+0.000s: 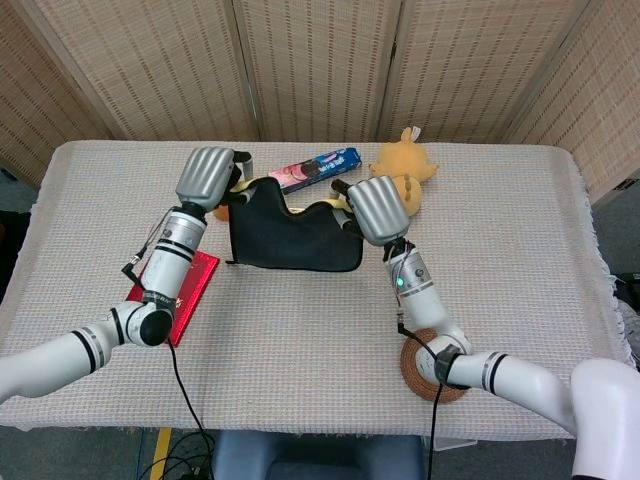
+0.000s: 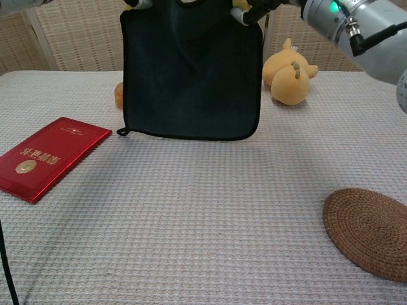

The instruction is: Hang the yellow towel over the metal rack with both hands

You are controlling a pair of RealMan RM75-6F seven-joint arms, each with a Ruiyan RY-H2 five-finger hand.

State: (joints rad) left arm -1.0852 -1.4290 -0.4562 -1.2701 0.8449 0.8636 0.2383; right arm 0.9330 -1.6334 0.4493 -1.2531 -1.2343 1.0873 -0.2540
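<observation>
Colour key: the towel presents a black face with a yellow reverse visible only along its upper edge, while the left hand and right hand have silver-grey shells with black fingers, and a green light glows on the white-and-grey right forearm. The tablecloth is pale beige with a fine waffle weave, and the folding screen is tan woven reed in darker frames. Remaining items: a glossy red booklet with gold lettering and emblem, a brown spiral-woven coaster, a yellow-orange plush toy, and a blue-and-pink snack packet.
</observation>
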